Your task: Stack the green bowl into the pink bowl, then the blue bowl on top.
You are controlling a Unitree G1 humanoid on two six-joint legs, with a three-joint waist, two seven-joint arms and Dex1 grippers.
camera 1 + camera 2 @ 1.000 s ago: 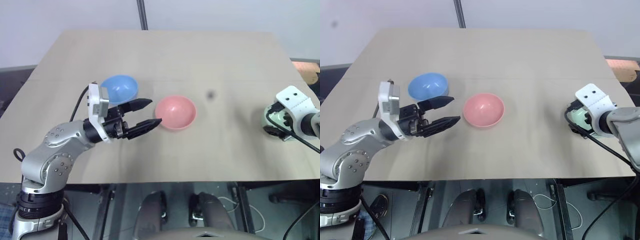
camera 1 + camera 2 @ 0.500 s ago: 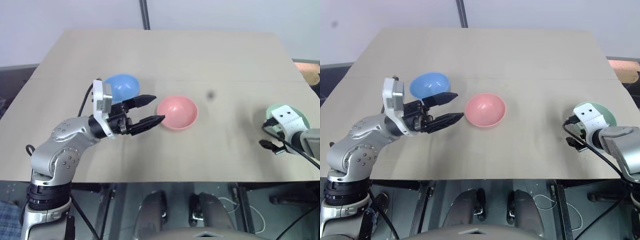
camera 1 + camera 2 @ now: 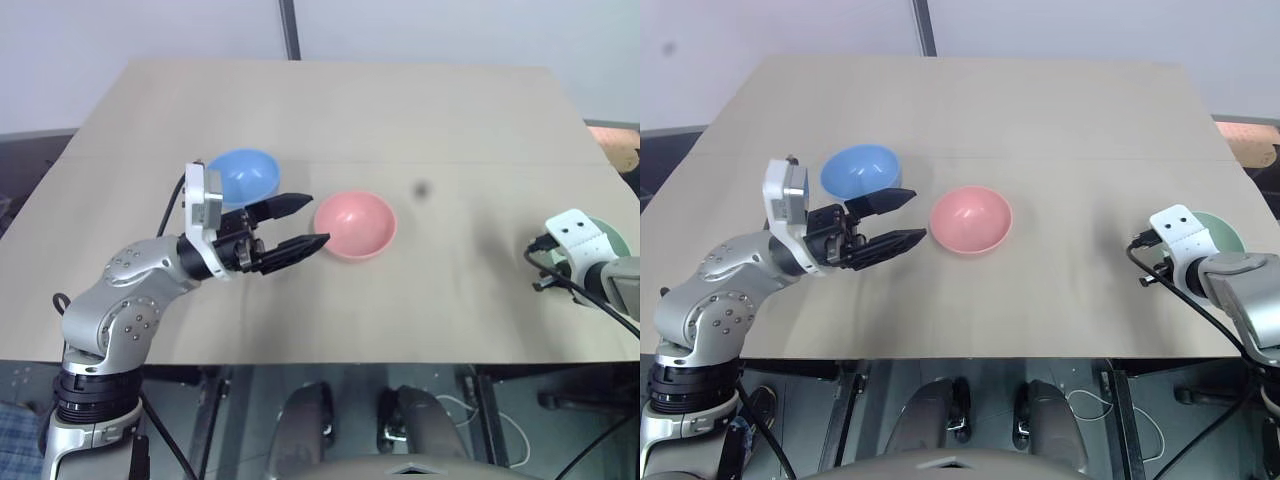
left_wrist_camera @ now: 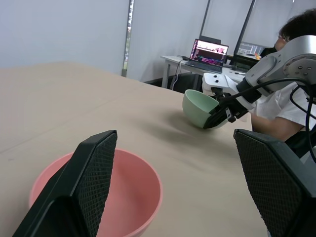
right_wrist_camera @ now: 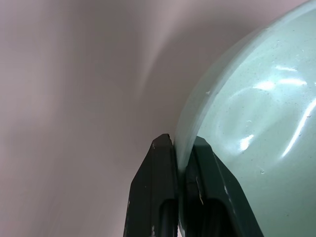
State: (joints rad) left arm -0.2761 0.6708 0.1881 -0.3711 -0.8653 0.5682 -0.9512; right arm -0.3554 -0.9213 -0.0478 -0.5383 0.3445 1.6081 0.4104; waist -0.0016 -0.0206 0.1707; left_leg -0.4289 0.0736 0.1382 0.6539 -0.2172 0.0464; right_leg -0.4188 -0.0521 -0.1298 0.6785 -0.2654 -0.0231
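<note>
With right gripper (image 5: 181, 163) clamped on green bowl (image 5: 256, 128) rim, lower right of frame, next: lift, carry to pink bowl (image 3: 352, 225) mid-frame; left gripper (image 3: 298, 224) fingers apart, idle.

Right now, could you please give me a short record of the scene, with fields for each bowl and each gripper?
green bowl: near the table's right edge, rim pinched by the right gripper
pink bowl: mid-table, empty, upright
blue bowl: left of the pink bowl, empty, apart from it
right gripper: shut on the green bowl's rim
left gripper: open, holding nothing, fingertips just left of the pink bowl
table: light wood
stack: not started
</note>
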